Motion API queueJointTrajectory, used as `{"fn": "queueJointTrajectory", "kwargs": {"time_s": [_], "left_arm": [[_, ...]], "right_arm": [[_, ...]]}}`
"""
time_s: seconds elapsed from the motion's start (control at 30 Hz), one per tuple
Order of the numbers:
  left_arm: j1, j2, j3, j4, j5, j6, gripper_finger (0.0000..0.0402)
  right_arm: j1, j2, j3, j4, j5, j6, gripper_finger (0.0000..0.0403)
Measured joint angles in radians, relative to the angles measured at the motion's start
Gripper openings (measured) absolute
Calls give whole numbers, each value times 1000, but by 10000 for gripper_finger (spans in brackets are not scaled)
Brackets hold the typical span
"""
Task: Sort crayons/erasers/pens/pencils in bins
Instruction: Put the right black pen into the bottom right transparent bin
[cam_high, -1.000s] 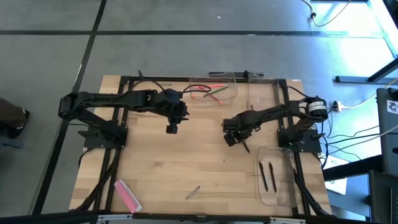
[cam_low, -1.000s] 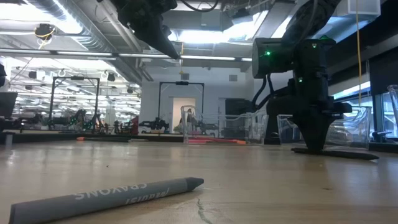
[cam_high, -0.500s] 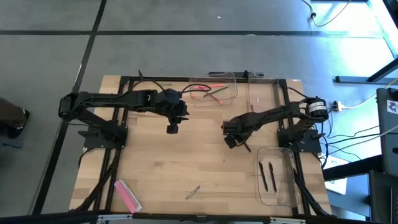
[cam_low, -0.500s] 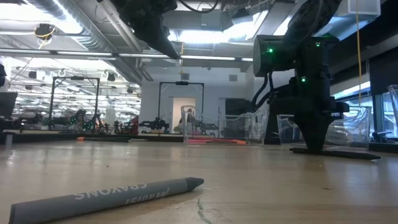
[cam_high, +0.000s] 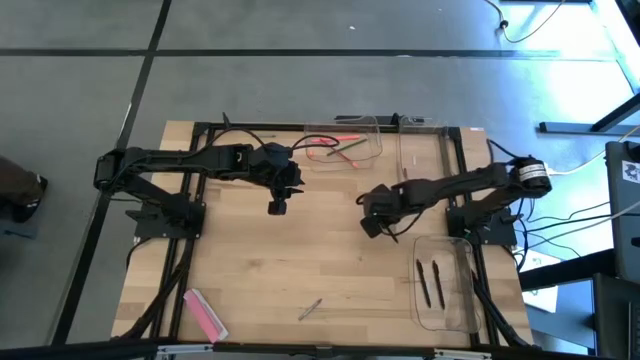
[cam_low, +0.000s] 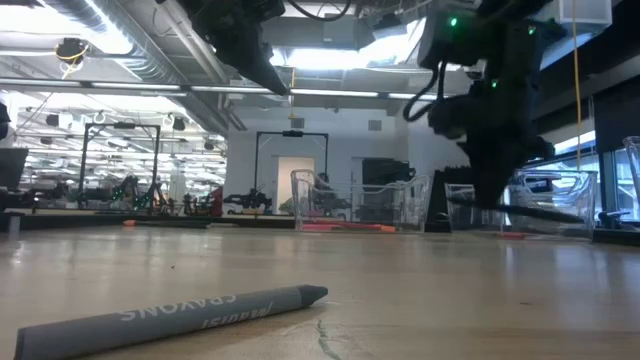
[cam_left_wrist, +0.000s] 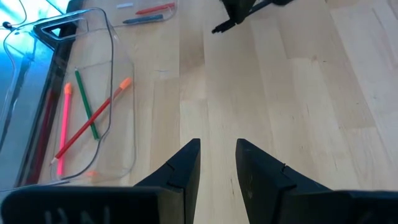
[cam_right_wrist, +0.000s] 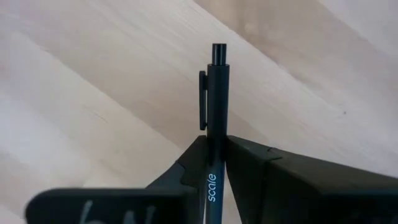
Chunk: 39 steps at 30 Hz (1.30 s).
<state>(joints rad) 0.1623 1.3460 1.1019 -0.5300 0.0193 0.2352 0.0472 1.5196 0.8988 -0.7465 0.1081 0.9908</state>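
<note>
Eraser (cam_high: 205, 314): one, flat pink block at the bench's (cam_high: 270, 260) near-left corner; judged light, firm, best pinched across its width
Left hand (cam_high: 277, 207): open, empty, held beside the far bin (cam_high: 343, 140)
Right hand (cam_right_wrist: 213, 163): closed on a black pen (cam_right_wrist: 214, 99); judged light, stiff, slippery
Bins: three counted

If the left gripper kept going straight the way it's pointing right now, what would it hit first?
Probably the bare table. The left gripper, fingers apart and empty, points down at wood. The bin of pencils sits off to one side of that line. Depth is hard to judge.
</note>
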Motion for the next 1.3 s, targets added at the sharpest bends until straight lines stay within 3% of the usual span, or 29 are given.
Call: {"fn": "queueJointTrajectory", "kwargs": {"time_s": [0.47, 0.77, 1.03, 1.3], "left_arm": [[0, 0, 0, 2, 0, 2, 94], [0, 0, 0, 18, 1, 7, 94], [0, 0, 0, 56, 1, 11, 94], [-8, 0, 0, 54, 1, 30, 94]], "right_arm": [[73, -272, 1, -19, 0, 3, 55], [188, -433, 1, -28, -137, 97, 55], [325, -526, 9, -27, -207, 305, 55], [501, -508, 9, -133, -208, 615, 55]]}}
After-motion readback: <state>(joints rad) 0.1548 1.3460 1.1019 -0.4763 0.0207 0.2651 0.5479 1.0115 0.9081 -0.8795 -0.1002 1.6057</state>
